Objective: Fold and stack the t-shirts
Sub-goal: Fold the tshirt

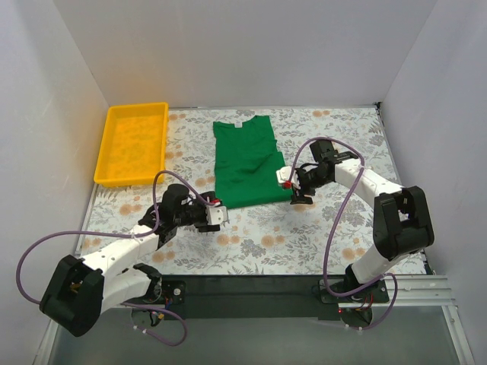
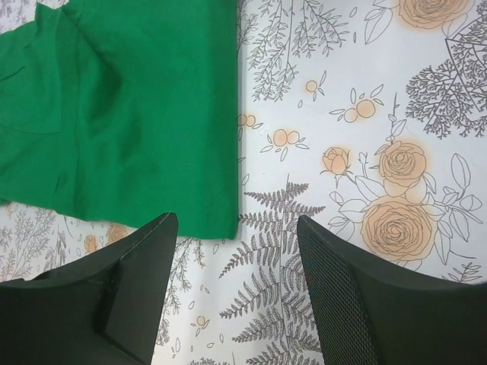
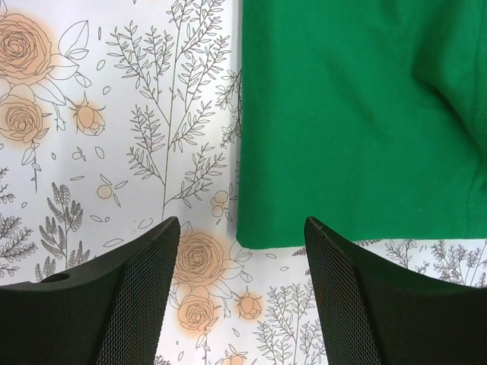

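Green t-shirt (image 1: 243,163) lies flat, its near corners just ahead of left pincer (image 2: 236,224) and right pincer (image 3: 242,224), both released.

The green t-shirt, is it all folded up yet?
Not yet. The t-shirt lies as a narrow rectangle, sides seemingly tucked in. Right now the left end effector and right end effector, both open, sit at its two near corners, holding nothing. Left to do: probably folding the bottom up toward the collar, then stacking, maybe in the yellow tray.

No text, label, brand, number or sign can be read anywhere.
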